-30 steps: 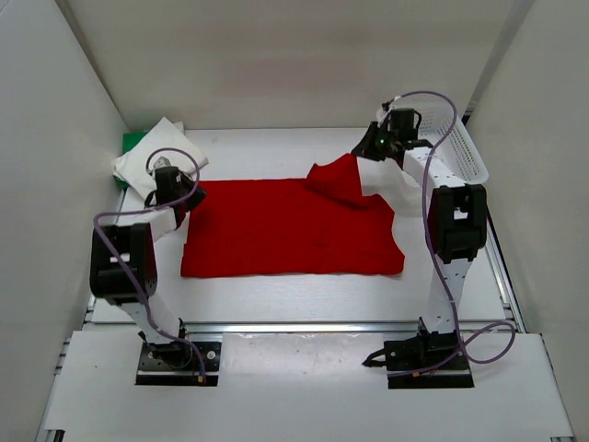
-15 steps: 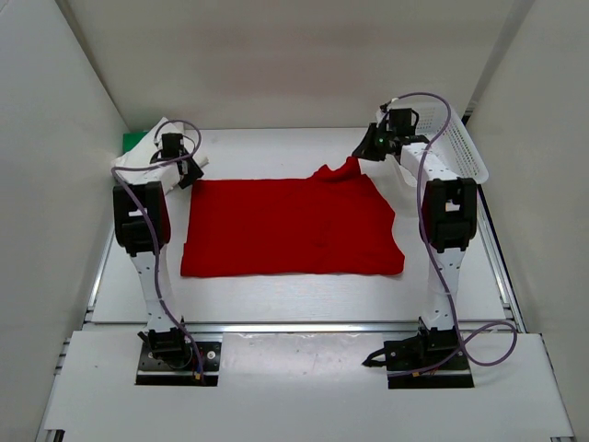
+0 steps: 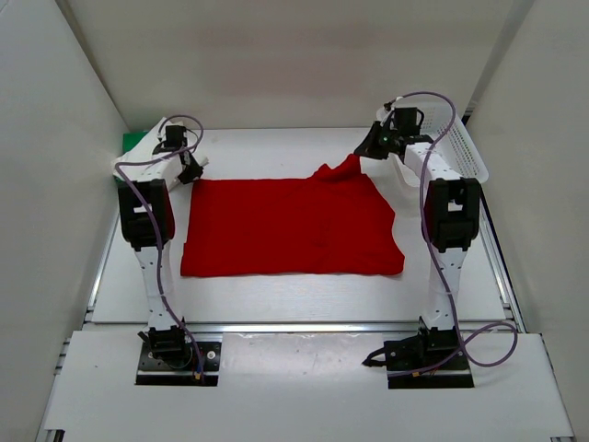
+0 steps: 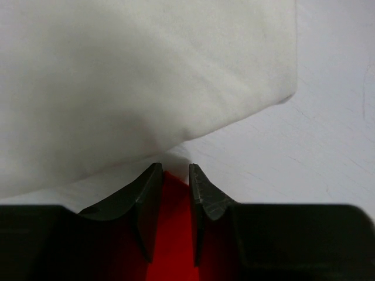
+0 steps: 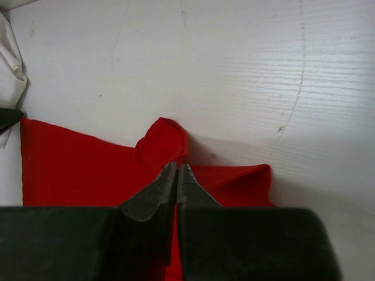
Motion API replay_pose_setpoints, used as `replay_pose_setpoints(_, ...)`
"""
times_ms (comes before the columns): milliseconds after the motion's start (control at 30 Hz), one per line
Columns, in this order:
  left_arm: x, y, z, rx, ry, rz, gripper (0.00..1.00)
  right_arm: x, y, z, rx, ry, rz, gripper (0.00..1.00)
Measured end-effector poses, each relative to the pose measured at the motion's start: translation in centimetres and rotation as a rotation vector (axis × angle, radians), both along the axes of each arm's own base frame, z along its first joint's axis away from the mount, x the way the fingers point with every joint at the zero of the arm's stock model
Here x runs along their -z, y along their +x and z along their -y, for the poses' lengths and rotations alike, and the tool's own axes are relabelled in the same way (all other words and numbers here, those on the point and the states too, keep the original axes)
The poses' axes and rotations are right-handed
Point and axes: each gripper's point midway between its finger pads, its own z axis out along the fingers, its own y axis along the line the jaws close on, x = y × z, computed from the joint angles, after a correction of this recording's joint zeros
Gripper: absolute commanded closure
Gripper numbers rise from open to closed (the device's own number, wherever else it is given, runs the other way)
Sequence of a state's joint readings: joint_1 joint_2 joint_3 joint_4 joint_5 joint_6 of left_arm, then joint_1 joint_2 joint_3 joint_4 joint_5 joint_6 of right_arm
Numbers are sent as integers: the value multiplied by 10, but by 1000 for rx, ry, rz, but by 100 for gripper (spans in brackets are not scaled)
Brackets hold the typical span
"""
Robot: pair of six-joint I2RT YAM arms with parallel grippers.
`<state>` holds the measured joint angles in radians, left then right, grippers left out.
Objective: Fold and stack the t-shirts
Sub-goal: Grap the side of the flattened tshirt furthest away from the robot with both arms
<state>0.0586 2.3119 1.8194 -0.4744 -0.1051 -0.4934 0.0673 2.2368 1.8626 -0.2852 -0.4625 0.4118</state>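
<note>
The red t-shirt (image 3: 290,226) lies spread flat in the middle of the table. My left gripper (image 3: 189,171) is at its far left corner, with red cloth (image 4: 173,234) filling the narrow gap between the jaws (image 4: 173,167). My right gripper (image 3: 362,153) is shut on the far right corner (image 5: 88,158), which stands up in a small peak; the jaws (image 5: 177,165) are pressed together on the cloth. The white t-shirt (image 3: 147,155) lies folded at the far left on the green t-shirt (image 3: 133,141), and fills the top of the left wrist view (image 4: 117,76).
A white mesh basket (image 3: 457,147) stands at the far right, just behind the right arm. White walls close in the table on the left, right and back. A metal rail (image 3: 304,324) runs along the near edge.
The right gripper has hardly moved and still holds the far right corner up in a peak. The left gripper has moved farther back along the left edge to the far left corner.
</note>
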Motion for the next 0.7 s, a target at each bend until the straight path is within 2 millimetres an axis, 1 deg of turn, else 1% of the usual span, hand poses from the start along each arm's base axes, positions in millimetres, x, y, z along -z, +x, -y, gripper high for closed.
replay_pose_setpoints(33, 1, -1, 0, 1, 6, -6, 67, -1, 1, 2, 4, 4, 3, 100)
replay_pose_setpoints(167, 1, -3, 0, 4, 17, -18, 70, -2, 3, 9, 12, 10, 10, 100)
replay_pose_setpoints(233, 2, -3, 0, 1, 18, -17, 75, -2, 4, 11, 16, 13, 8, 100)
replay_pose_setpoints(300, 3, -4, 0, -2, 16, -11, 85, -2, 3, 11, 14, 16, 8, 100)
replay_pose_setpoints(333, 3, -6, 0, -4, 14, -9, 87, -2, 3, 11, 13, 17, 8, 100)
replay_pose_setpoints(400, 3, -9, -2, -11, 12, -3, 98, -1, 3, 11, 14, 17, 6, 99)
replay_pose_setpoints(433, 3, -9, -2, -13, 11, 0, 100, -1, 3, 11, 14, 17, 5, 100)
replay_pose_setpoints(567, 3, -13, -2, -18, 8, 12, 100, 0, 2, 10, 10, 19, 4, 100)
replay_pose_setpoints(700, 2, -29, -2, -29, 0, 8, 100, -2, 1, 10, 10, 18, 4, 100)
